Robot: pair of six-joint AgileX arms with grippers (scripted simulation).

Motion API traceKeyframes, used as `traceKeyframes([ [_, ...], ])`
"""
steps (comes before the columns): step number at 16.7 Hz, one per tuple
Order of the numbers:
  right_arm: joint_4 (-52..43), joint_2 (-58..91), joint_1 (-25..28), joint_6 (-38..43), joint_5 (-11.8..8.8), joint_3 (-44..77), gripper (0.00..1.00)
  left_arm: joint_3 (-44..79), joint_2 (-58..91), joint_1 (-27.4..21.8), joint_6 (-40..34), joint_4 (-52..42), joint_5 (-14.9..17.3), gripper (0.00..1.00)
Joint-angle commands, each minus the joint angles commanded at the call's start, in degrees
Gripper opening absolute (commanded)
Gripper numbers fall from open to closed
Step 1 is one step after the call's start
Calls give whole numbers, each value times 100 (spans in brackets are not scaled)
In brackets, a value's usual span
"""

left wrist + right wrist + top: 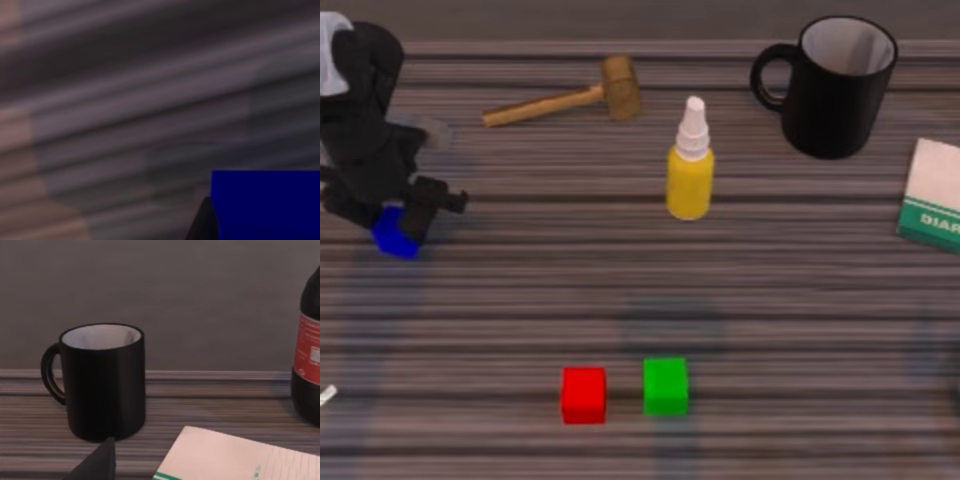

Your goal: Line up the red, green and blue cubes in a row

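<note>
Nearest the front edge of the striped table (800,300), the red cube (584,394) and the green cube (665,386) sit side by side with a narrow gap between them, the red one to the left, both flat on the surface and roughly level with each other. Farther back and well off to the left, the blue cube (395,233) lies under the left gripper (405,215), whose dark fingers come down on either side of it; from above they look closed around the cube, though whether it rests on the table or is lifted slightly I cannot tell. The left wrist view shows the same blue cube (265,205) filling one corner, with a dark fingertip (205,222) right against its edge and striped tabletop behind. Beyond the middle of the table stands a yellow dropper bottle (691,170) with a white cap, upright. Behind it and to the left lies a wooden mallet (575,95). At the far right stands a black mug (835,85) with a pale inside, its handle turned left, and a white and green box (932,195) lies at the right edge. The right arm itself is out of the top view; its wrist camera looks at the mug (102,382), the box (235,457) and a dark bottle with a red label (309,355).
</note>
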Motion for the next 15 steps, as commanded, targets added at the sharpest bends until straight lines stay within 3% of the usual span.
traceKeyframes([
  [7, 0, 0, 0, 0, 0, 0, 100, 818, -393, 93, -8, -1253, -3, 0],
  [15, 0, 0, 0, 0, 0, 0, 100, 967, -377, -110, -192, -1371, -13, 0],
])
